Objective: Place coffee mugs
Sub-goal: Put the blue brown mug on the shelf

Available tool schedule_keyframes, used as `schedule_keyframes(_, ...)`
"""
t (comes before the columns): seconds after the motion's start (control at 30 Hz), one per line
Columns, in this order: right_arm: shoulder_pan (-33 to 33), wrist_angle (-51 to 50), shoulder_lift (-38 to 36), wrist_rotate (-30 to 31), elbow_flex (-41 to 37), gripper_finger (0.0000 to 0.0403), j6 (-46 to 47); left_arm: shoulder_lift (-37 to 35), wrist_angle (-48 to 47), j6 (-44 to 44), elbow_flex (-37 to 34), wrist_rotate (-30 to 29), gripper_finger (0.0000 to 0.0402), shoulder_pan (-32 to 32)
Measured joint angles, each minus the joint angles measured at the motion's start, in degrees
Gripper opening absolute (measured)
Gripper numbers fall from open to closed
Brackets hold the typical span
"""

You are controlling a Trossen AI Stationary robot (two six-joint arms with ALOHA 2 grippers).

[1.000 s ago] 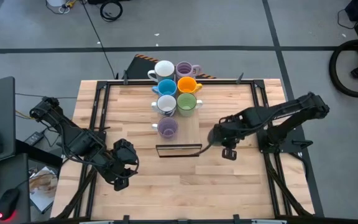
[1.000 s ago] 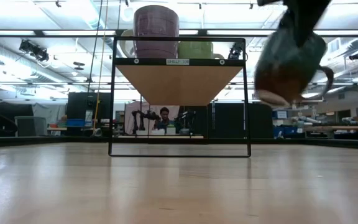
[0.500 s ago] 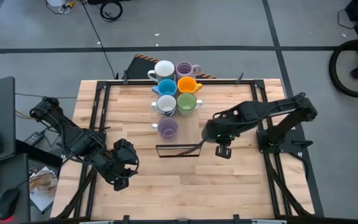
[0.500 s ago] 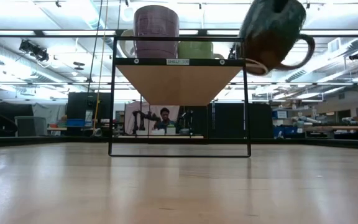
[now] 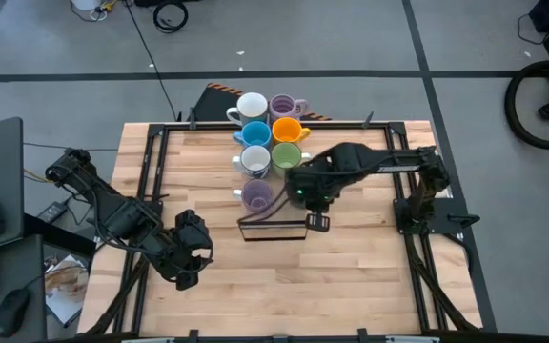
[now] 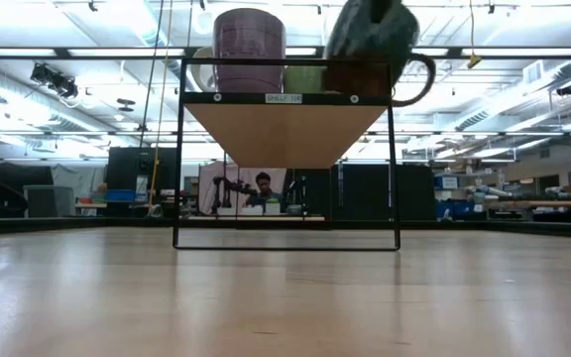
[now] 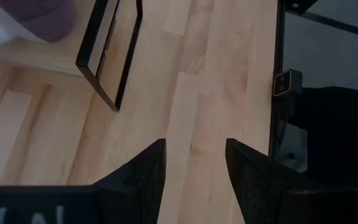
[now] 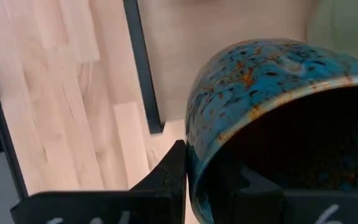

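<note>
Pale plank table [image 5: 255, 286], and the right gripper [image 5: 305, 191] is clamped on the speckled teal glazed ceramic mug [image 6: 370, 50], probably pinching its rim, over the black-framed wooden shelf [image 6: 285, 124] at three o'clock of the lilac mug [image 5: 256, 196]. Rigid, slick, chippable: set down softly. Left gripper [image 7: 194, 165] parted, empty, at seven o'clock.

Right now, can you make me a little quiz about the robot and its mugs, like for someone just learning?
1. True or false: the right arm's fingers hold the dark speckled ceramic mug over the black-framed wooden shelf.
2. Which mug stands nearest the shelf's front edge? A) small lilac ceramic mug B) orange ceramic mug C) blue ceramic mug
3. Fill in: the left arm's fingers hang over the bare wooden ____.

Key: 1 true; 2 A; 3 table.
</note>
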Motion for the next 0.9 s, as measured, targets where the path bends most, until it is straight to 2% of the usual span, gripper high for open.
schedule_keyframes(0.27, -2.65, 0.46, 4.12, -3.62, 3.61, 0.0041, -3.1, 0.0, 0.04, 0.11, 0.0, -0.43, 0.0172, 0.02)
schedule_keyframes(0.47, -2.79, 0.29, 3.87, -3.77, 3.54, 0.0041, -3.04, 0.0, 0.11, 0.09, 0.0, -0.41, 0.0172, -0.01)
schedule_keyframes(0.7, -2.49, 1.66, 4.16, -2.52, 3.39, 0.0097, -3.68, 0.0, 0.13, 0.07, 0.0, -0.41, 0.0172, -0.01)
schedule_keyframes(0.9, -2.49, 4.01, 4.33, -0.4, 3.32, 0.0106, -7.14, 0.0, 0.13, -0.67, 0.0, -0.37, 0.0172, -0.01)
